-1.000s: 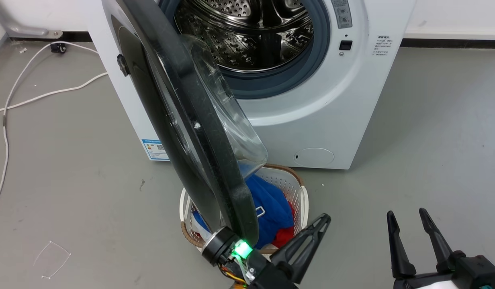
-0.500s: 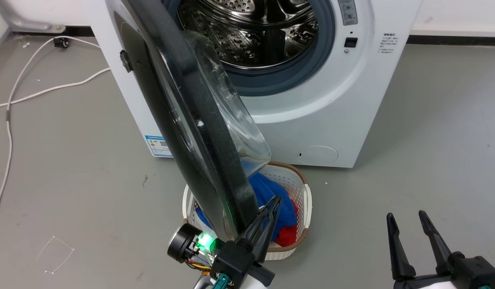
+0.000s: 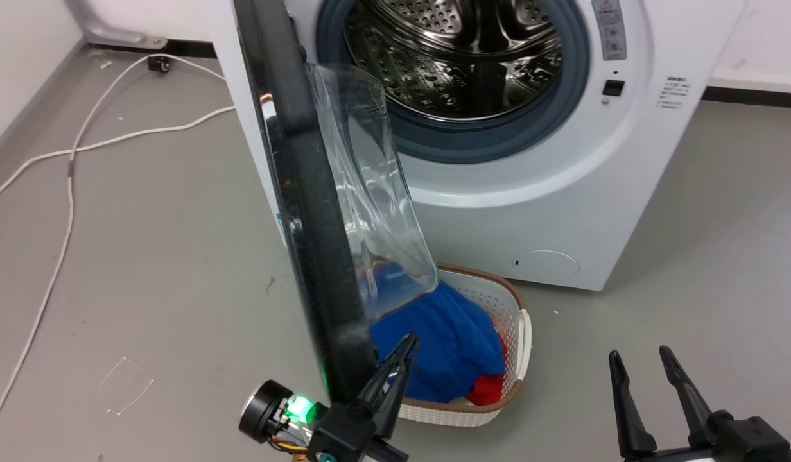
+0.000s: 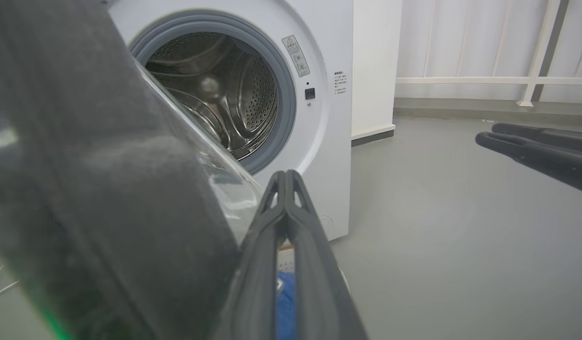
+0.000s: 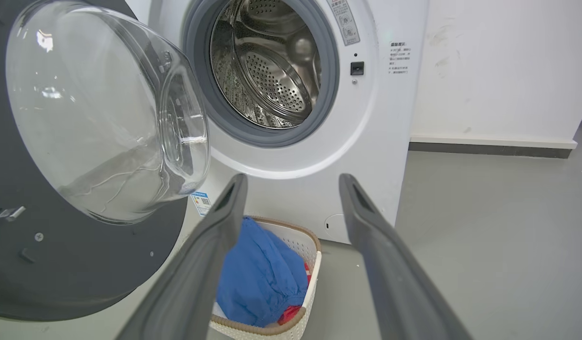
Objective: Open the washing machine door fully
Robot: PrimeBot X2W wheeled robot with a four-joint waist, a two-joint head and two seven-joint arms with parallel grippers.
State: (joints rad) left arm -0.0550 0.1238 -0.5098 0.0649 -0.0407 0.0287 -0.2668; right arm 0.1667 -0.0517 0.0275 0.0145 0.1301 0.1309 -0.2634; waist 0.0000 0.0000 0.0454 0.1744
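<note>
left gripper (image 3: 405,343) low centre, fingers pressed together, pointing up, green wrist light (image 3: 299,409) lit, right gripper (image 3: 638,355) lower right, fingers spread apart, upright

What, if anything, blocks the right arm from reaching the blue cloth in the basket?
Likely nothing, so probably yes: the right fingers stand open, the blue cloth lies uncovered, and the door stands aside.

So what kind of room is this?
Probably a laundry room, or a plain utility corner. There is a white washer with its door open, a basket of clothes in front of it, and a bare grey floor.
</note>
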